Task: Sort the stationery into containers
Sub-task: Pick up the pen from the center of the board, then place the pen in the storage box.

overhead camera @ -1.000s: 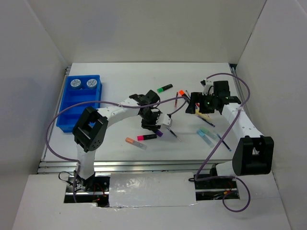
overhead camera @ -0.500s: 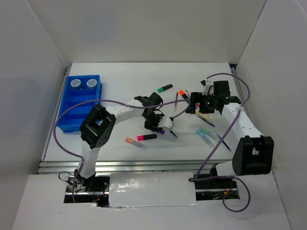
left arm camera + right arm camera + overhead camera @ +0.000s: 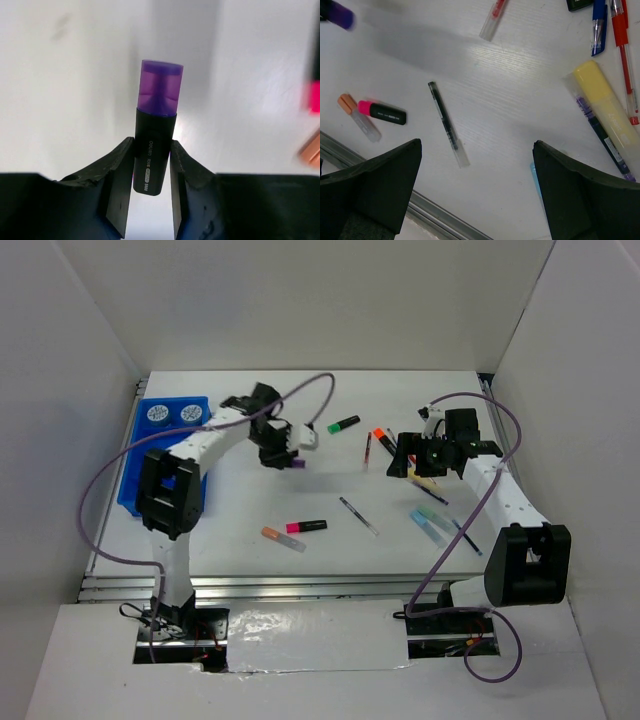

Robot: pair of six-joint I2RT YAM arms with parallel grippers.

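**Purple highlighter clamped in the left claw, beside the tray**

The purple highlighter (image 3: pixel 157 138) is gripped by its dark barrel between the two fingers (image 3: pixel 121 176) of the left gripper (image 3: pixel 283 447), with the purple cap pointing away from the wrist. In the overhead view it is held over the white table (image 3: pixel 330 480), to the right of the bright-blue tray (image 3: pixel 150 445) and to the left of the green highlighter (image 3: pixel 344 424). It is not over any compartment. Two tape rolls (image 3: pixel 158 414) are seen side by side in the far end of the tray.

The right gripper (image 3: pixel 476 150) is spread wide and nothing is held between its jaws. It is poised above the table on the right side. Below it a thin dark pen (image 3: pixel 447 124) is seen lying loose, with a pink highlighter (image 3: pixel 382 112) and an orange highlighter (image 3: pixel 357 117) just beside each other nearer the front edge. A yellow highlighter (image 3: pixel 605 107) is seen lying against another pen, and red pens (image 3: pixel 622 50) are found close by. A light blue and a light green highlighter are seen on the table near the right arm.
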